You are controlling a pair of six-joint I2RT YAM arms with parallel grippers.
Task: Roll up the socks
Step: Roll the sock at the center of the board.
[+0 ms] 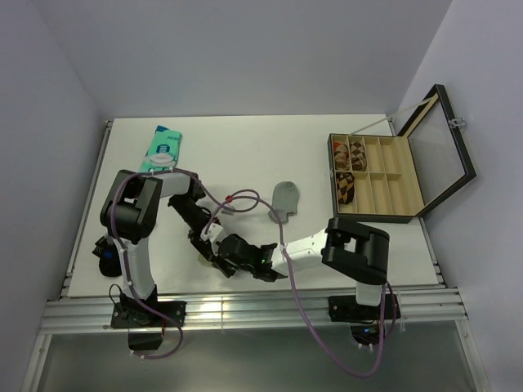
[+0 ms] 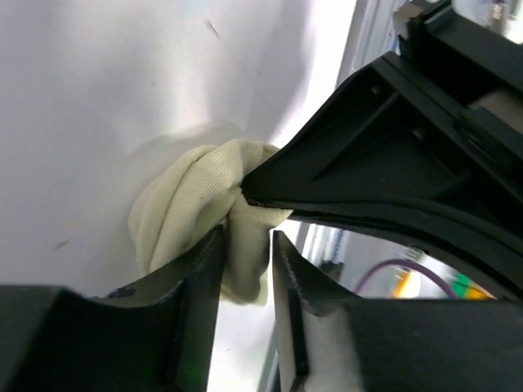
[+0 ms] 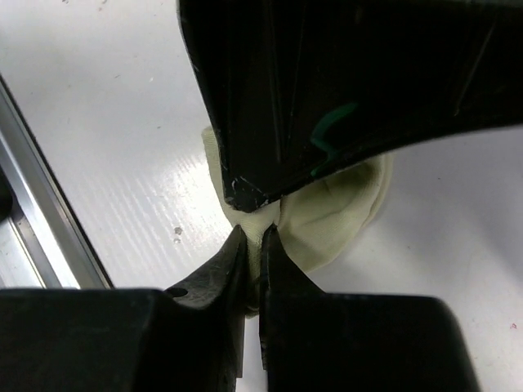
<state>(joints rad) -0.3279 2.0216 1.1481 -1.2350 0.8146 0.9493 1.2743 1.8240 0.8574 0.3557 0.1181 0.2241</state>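
The pale beige sock (image 2: pixel 184 208) is bunched on the white table near its front edge, and only my right gripper holds it. My left gripper (image 2: pixel 248 238) has a fold of it between its fingers. My right gripper (image 3: pixel 255 233) is shut tight on a thin fold of the same sock (image 3: pixel 335 216). In the top view the two grippers, left (image 1: pixel 209 245) and right (image 1: pixel 230 255), meet tip to tip and hide this sock. The grey sock (image 1: pixel 286 198) lies flat on the table, farther back and to the right, apart from both grippers.
A teal flat packet (image 1: pixel 161 149) lies at the back left. A dark cloth item (image 1: pixel 106 255) sits by the left arm's base. An open compartment box (image 1: pixel 384 180) with rolled items stands at the right. The table's metal front rail (image 3: pixel 41 220) is close by.
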